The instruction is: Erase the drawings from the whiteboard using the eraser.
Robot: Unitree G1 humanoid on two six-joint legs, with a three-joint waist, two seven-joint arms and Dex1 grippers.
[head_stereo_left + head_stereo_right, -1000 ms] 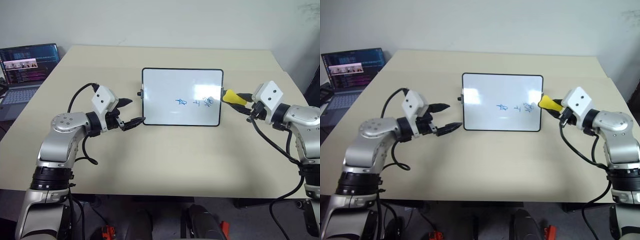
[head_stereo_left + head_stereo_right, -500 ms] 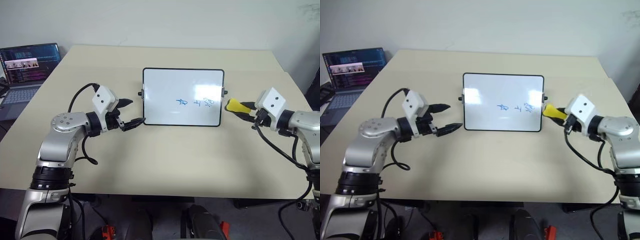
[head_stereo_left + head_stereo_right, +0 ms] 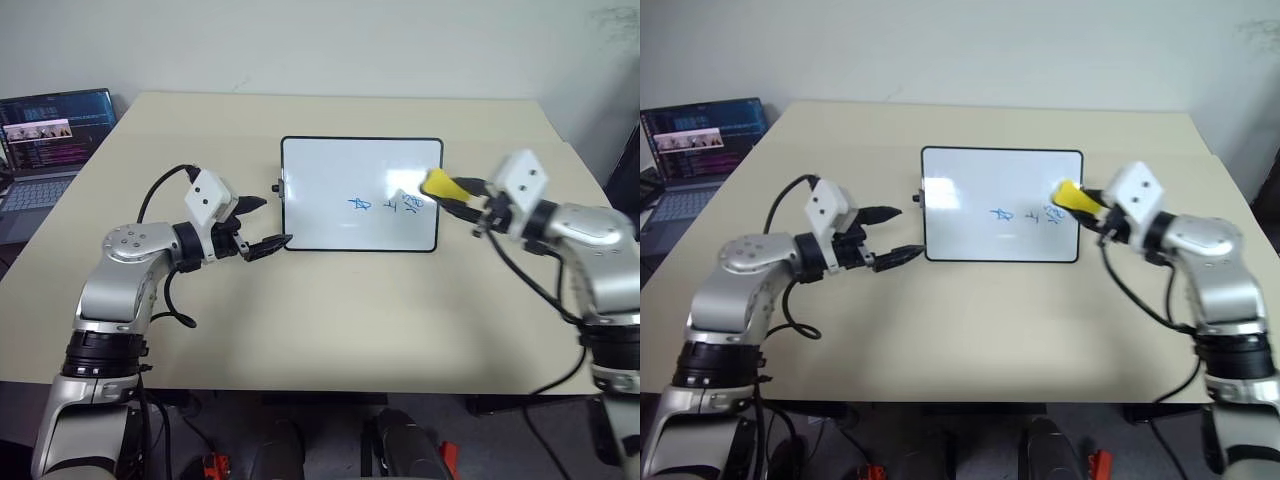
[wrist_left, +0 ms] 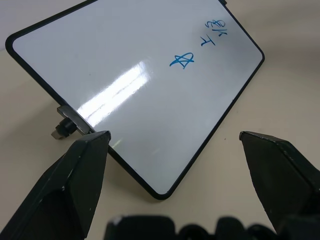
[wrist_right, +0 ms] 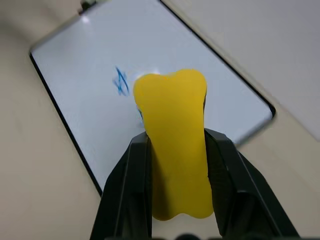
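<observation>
Head view: the right pincer [image 3: 462, 196] is clamped on the eraser [image 3: 439, 185], its yellow tip over the whiteboard [image 3: 340, 170] edge, just beside the drawings [image 3: 388, 204]. The left pincer [image 3: 262, 224] is spread wide at the board's opposite side, near its corner.

Left wrist view: the board's near corner sits between the fingers, untouched.

Right wrist view: the eraser hovers above the blue marks. I'd judge wiping is about to start; next, press down and sweep across all three scribbles.
</observation>
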